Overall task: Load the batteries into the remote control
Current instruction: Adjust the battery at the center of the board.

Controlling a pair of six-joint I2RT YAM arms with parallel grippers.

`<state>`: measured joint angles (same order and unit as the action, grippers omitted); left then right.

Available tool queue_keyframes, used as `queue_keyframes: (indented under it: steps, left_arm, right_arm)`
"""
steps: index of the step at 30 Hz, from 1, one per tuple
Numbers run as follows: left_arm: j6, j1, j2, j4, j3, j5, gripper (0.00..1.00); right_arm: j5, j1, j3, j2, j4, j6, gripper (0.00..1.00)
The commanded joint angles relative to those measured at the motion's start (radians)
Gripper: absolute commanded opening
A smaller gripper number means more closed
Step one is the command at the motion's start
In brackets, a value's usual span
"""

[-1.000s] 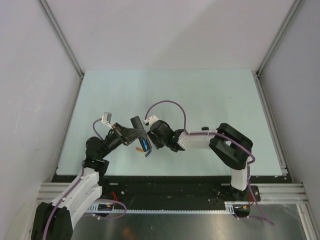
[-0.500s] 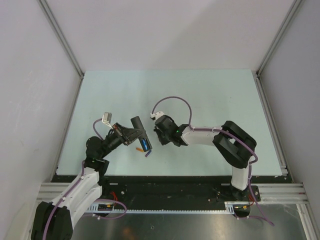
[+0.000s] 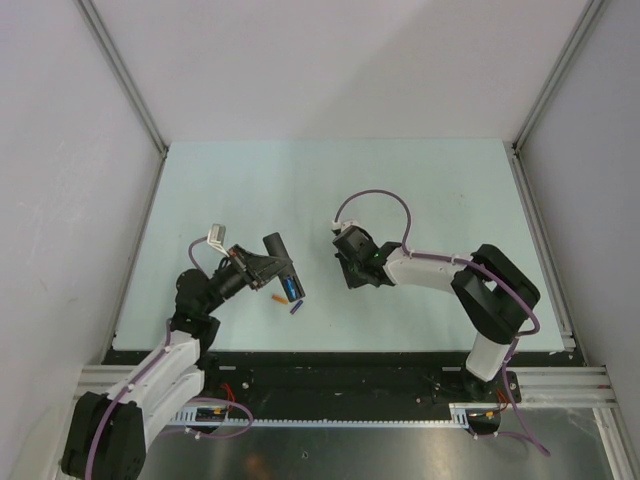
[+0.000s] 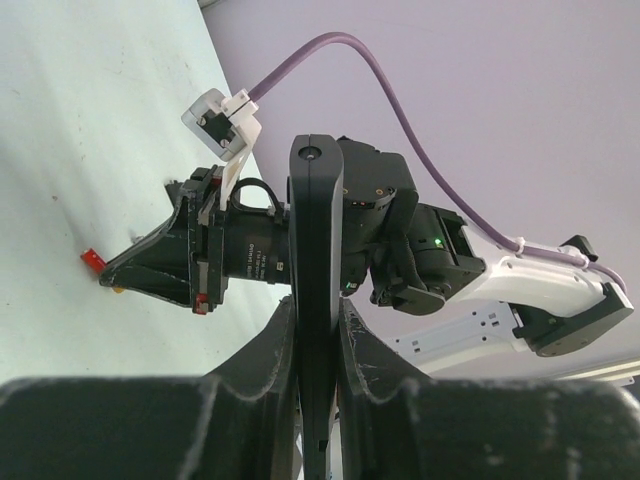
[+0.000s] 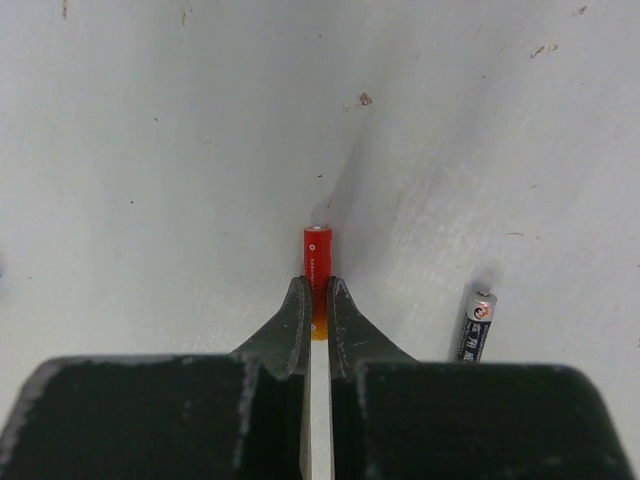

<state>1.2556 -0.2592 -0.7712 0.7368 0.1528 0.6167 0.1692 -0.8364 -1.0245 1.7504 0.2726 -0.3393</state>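
Note:
My left gripper (image 3: pixel 268 270) is shut on the remote control (image 3: pixel 280 262), a slim black bar held above the table. In the left wrist view the remote (image 4: pixel 314 230) stands edge-on between the fingers. A blue battery (image 3: pixel 291 290) shows at the remote's near end. My right gripper (image 3: pixel 351 282) is shut on a red battery (image 5: pixel 316 255), which sticks out past the fingertips just above the table. It stands apart from the remote, to its right. The red battery also shows in the left wrist view (image 4: pixel 93 260).
An orange battery (image 3: pixel 279 298) and a purple one (image 3: pixel 296 308) lie on the table below the remote. A dark blue battery (image 5: pixel 477 327) lies on the table right of my right fingers. The near table edge (image 3: pixel 330 350) is close behind.
My right gripper has moved right, away from the remote's near end where it was a second ago. The left gripper still holds the remote, almost unmoved.

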Motion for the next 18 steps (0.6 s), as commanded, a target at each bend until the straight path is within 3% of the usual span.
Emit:
queue_keyframes:
  steps: [1,7,14,18]
  left_arm:
    - [-0.027,0.005,-0.005,0.030,0.039,-0.006,0.00]
    - [-0.027,0.005,0.000,0.030,0.028,-0.011,0.00]
    - [-0.032,0.005,-0.007,0.030,0.030,-0.005,0.00]
    - [-0.033,0.005,-0.005,0.030,0.025,-0.003,0.00]
  right_arm:
    - [0.049,0.006,0.004,0.020,0.027,-0.021,0.00]
    - [0.059,0.013,0.004,0.034,0.031,-0.035,0.04]
    - [0.072,0.011,0.003,0.031,0.043,-0.024,0.19]
    - [0.078,0.011,0.003,0.031,0.043,0.003,0.16]
